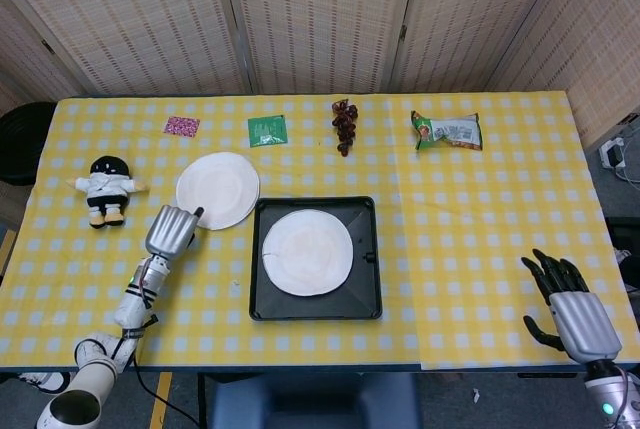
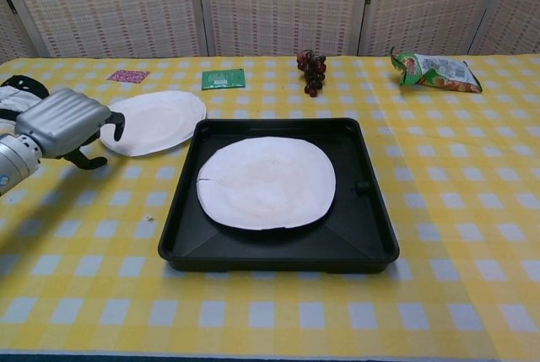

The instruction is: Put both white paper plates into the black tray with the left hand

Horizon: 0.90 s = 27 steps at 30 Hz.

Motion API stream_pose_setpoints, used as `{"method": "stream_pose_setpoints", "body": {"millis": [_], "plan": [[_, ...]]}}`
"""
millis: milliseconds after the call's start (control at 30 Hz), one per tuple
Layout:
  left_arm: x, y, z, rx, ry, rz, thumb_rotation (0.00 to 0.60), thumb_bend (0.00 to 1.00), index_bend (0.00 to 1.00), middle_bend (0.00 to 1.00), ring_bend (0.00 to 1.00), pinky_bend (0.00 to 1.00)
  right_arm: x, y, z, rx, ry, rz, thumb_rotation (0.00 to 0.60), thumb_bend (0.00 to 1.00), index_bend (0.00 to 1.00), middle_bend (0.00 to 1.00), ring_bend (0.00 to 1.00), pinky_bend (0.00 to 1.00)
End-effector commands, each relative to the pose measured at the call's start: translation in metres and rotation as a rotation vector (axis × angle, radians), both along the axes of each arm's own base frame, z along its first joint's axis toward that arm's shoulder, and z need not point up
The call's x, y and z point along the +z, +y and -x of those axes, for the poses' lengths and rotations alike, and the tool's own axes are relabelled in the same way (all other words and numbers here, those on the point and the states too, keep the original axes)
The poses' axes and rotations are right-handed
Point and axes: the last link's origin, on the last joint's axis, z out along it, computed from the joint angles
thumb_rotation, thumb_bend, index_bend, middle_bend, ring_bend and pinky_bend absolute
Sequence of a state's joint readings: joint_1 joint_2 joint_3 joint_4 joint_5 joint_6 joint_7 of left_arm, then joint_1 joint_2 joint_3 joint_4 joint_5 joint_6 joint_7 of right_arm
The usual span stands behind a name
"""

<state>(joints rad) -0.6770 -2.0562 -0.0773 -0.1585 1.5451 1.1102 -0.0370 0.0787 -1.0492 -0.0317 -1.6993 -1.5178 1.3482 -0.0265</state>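
One white paper plate (image 1: 308, 252) (image 2: 266, 183) lies flat inside the black tray (image 1: 366, 294) (image 2: 278, 257) at the table's middle. The second white plate (image 1: 218, 189) (image 2: 156, 120) lies on the yellow checked cloth, just left of the tray's far corner. My left hand (image 1: 172, 229) (image 2: 67, 121) is low at this plate's near-left rim. Its fingers curl toward the rim and the thumb points down at the cloth; nothing is held. Whether a fingertip touches the rim I cannot tell. My right hand (image 1: 570, 309) hovers at the table's near right corner, fingers spread and empty; only the head view shows it.
A small doll (image 1: 104, 187) lies left of the loose plate. Along the far edge sit a pink packet (image 1: 181, 126) (image 2: 127, 76), a green packet (image 1: 267, 130) (image 2: 223, 79), dark grapes (image 1: 344, 125) (image 2: 312, 71) and a snack bag (image 1: 447, 131) (image 2: 434, 71).
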Motion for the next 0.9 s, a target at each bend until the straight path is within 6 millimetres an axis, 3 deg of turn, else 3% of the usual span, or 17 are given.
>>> {"method": "stream_pose_setpoints", "body": {"millis": [33, 900], "plan": [[-0.002, 0.003, -0.002, 0.014, -0.010, 0.004, 0.600, 0.32, 0.48, 1.00, 1.00, 1.00, 0.001, -0.001, 0.001, -0.003, 0.000, 0.005, 0.600, 0.38, 0.00, 0.00, 0.00, 0.00], [-0.011, 0.013, -0.009, 0.071, -0.012, -0.009, 0.600, 0.32, 0.50, 1.00, 1.00, 1.00, 0.009, -0.002, 0.007, -0.038, 0.009, 0.040, 0.600, 0.38, 0.00, 0.00, 0.00, 0.00]]}}
